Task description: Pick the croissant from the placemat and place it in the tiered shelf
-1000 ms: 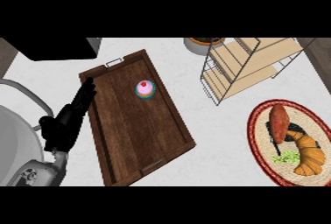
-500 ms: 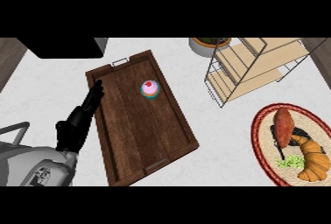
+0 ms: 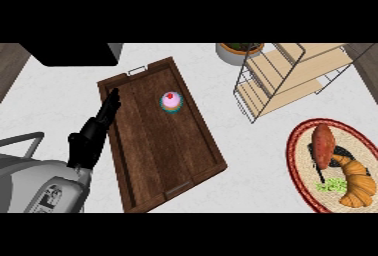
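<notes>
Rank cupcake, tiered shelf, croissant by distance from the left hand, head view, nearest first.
From the left hand, open at the wooden tray's left edge:
1. Cupcake, on the tray, just to the hand's right.
2. Tiered shelf, upper right, past the tray.
3. Croissant, on the placemat at far right.

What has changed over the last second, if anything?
The whole view has shifted, so everything sits a little differently in frame. The left hand still lies open along the tray's left edge, holding nothing. The croissant remains on the placemat; the shelf is untouched.

The left hand (image 3: 88, 142) has drifted slightly right.
</notes>
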